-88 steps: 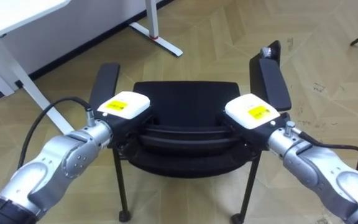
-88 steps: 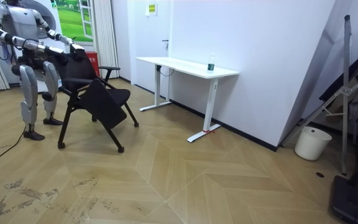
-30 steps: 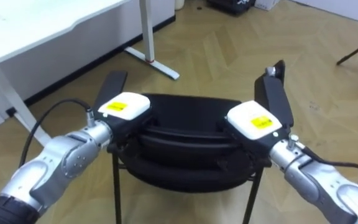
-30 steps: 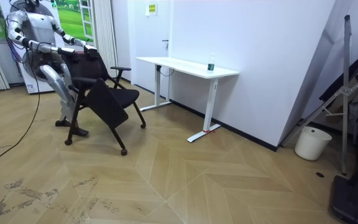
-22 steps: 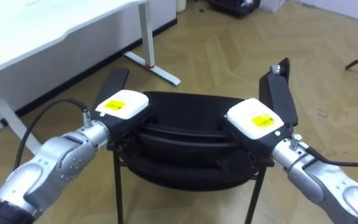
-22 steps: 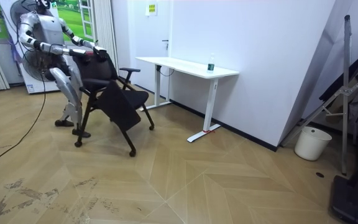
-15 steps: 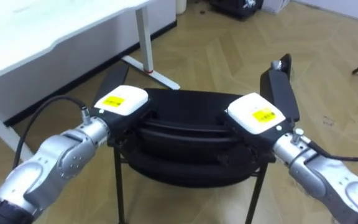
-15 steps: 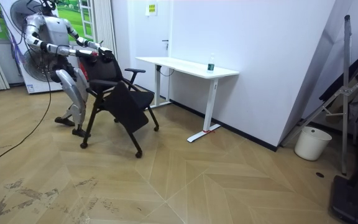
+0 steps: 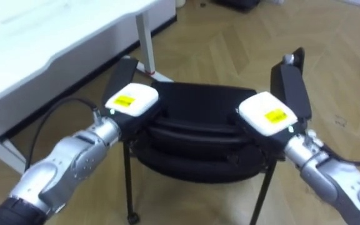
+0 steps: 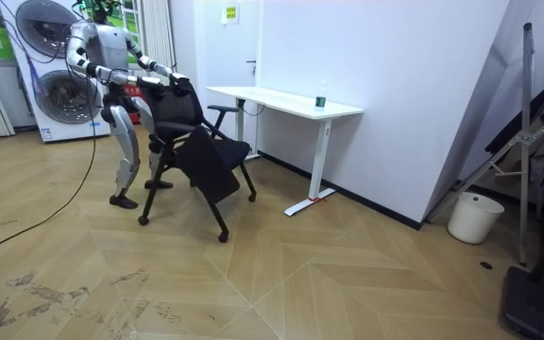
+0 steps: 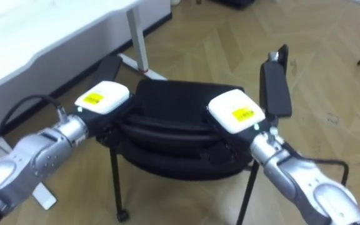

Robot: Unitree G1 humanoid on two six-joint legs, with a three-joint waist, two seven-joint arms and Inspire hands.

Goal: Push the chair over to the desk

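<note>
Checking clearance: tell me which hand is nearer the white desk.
Left. The left hand sits at the end of the chair back toward the white desk; the right hand sits at the opposite end, farther from it.

Herringbone wood floor (image 10: 300, 274); white wall (image 10: 395, 76); white desk (image 10: 286, 102) against it; white bucket (image 10: 467, 217) at the room view's right.

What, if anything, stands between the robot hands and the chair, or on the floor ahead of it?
Nothing separates them: the left robot hand and right robot hand lie on the chair backrest. Ahead, the white desk leg stands close by its left armrest.
</note>
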